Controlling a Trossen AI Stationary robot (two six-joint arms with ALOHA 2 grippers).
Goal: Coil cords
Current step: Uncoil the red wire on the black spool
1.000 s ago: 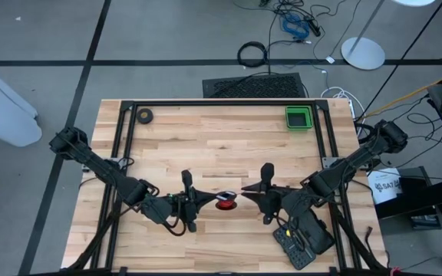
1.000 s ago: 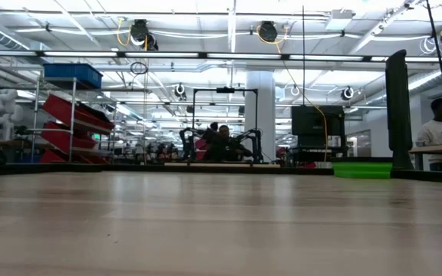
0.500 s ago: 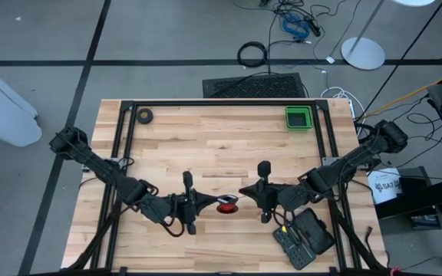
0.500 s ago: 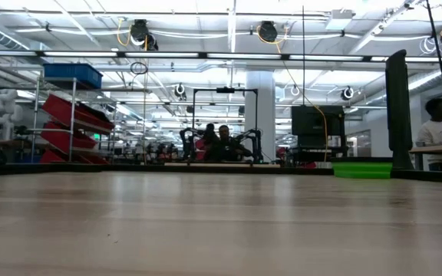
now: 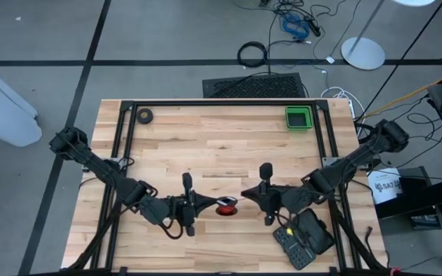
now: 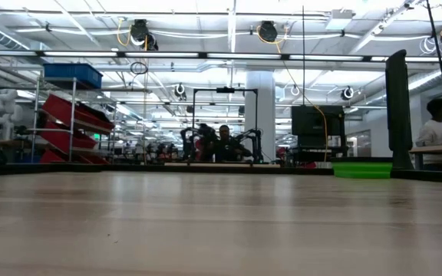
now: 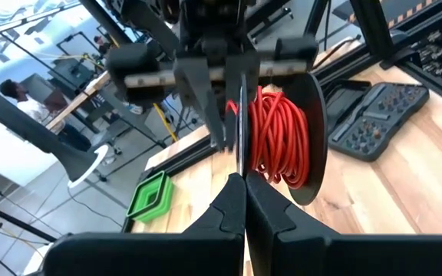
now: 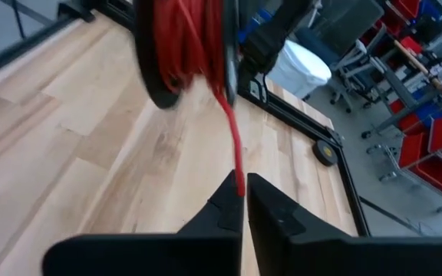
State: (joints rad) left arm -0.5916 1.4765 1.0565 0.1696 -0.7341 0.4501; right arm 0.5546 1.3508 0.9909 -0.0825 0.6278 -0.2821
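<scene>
The cords are red wire wound on a small spool with dark round flanges. The spool hangs in the air over the near middle of the table, between my two grippers. My left gripper comes from the table's left and is shut on one of the spool's flanges. My right gripper comes from the right and is shut on a loose strand of the red wire that runs off the spool. The low view shows neither the grippers nor the spool. My left gripper pinches the rim of the spool's dark flange between its two fingers, coming nearly level from the table's left. The spool stands on edge, lifted clear of the table. My right gripper pinches one red strand between its fingertips, slanting slightly down from the table's right. The strand runs straight from the fingers to the coil.
A green tray stands at the far right and a small dark tape roll at the far left. A black tool case lies at the near right under my right arm. Black frame rails line the table's sides.
</scene>
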